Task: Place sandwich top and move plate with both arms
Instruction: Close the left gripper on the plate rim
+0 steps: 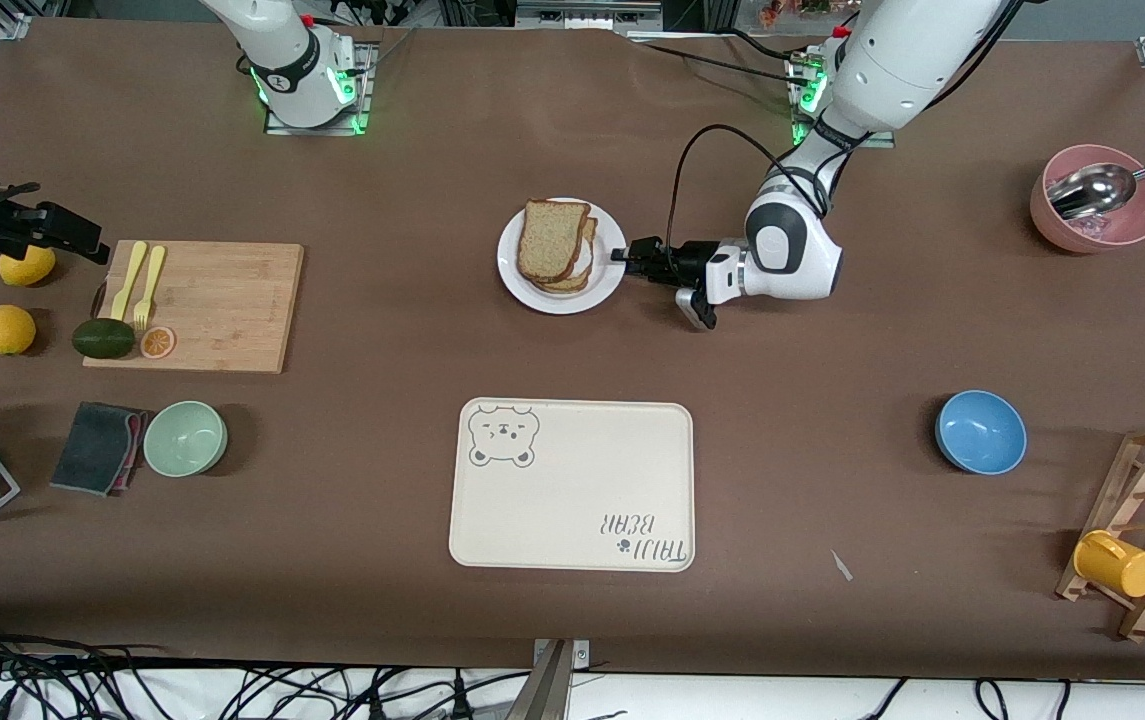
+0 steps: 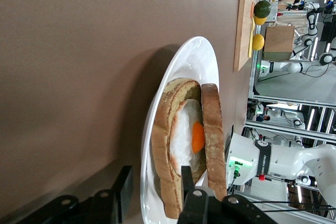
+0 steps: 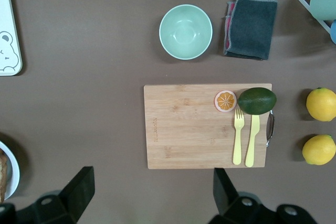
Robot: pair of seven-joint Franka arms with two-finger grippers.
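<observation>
The sandwich top [image 1: 550,240] lies on the egg slice on the plate [image 1: 517,283]. The left claw [image 1: 621,256], open, straddles the plate's rim. Bare tabletop [image 1: 382,330] separates plate and bear tray [image 1: 572,485]. The right claw [image 3: 152,192] hangs open over the cutting board [image 1: 194,305]

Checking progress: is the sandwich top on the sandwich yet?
Yes: the sandwich top lies over the egg slice on the plate.
</observation>
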